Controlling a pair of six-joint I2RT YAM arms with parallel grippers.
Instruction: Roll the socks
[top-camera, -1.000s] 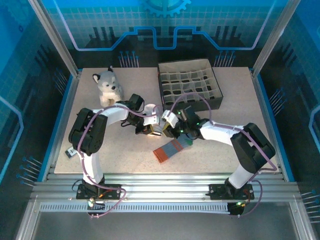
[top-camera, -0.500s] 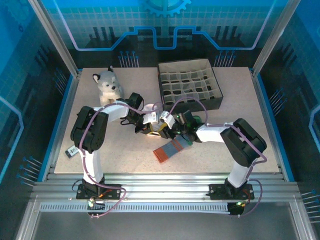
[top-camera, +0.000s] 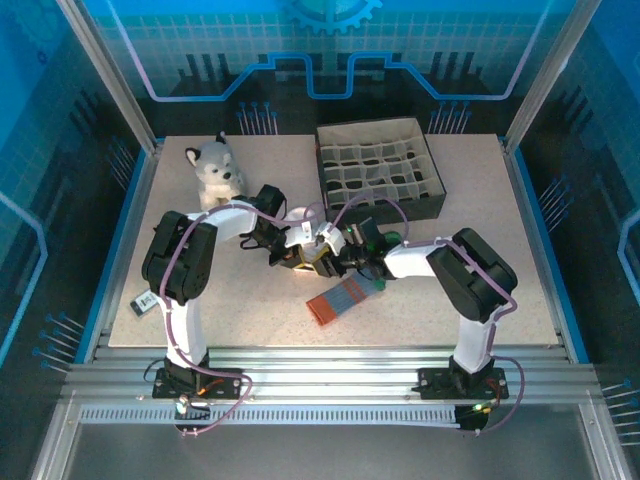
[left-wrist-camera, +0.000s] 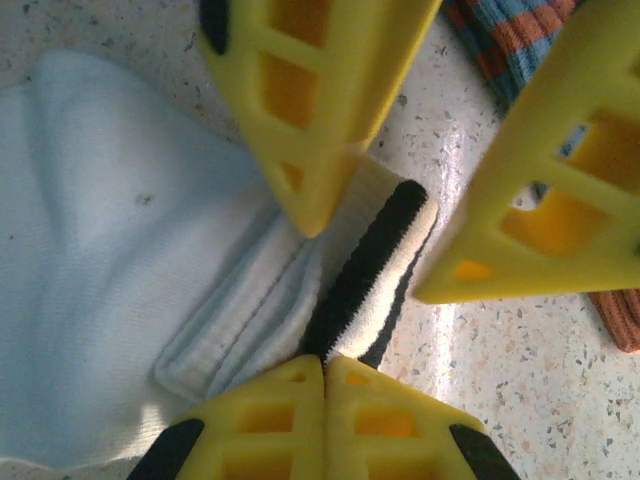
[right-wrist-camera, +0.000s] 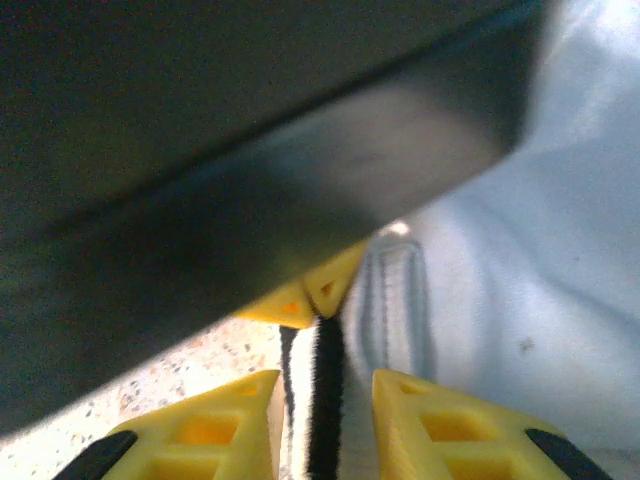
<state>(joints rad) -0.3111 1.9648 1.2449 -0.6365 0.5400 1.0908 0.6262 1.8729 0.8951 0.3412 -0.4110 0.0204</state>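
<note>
Left gripper (left-wrist-camera: 325, 365): clenched on the black-striped cuff (left-wrist-camera: 372, 255) of the white sock (left-wrist-camera: 120, 250), with fingertips pressed together over the fabric.
Right gripper (left-wrist-camera: 368, 258): released, with jaws apart and straddling the same cuff; one finger touching the white fabric, the other just beside the striped edge.
Grippers in the overhead view: left (top-camera: 298, 256) and right (top-camera: 332, 260), tip to tip at the centre of the tabletop (top-camera: 250, 320).
White sock, right wrist view (right-wrist-camera: 500, 250): pale body spread flat, black stripe running down between the yellow fingers of the right gripper (right-wrist-camera: 325, 385).
Grey-blue sock (top-camera: 345, 297): flat on the tabletop, just nearer the near edge than the grippers, lying diagonally, orange-red cuff toward the near edge, green toe beside the right gripper.
Plush husky (top-camera: 217, 175): upright near the far left corner.
Divided box (top-camera: 430, 195): against the far edge, right of centre, apart from both socks.
</note>
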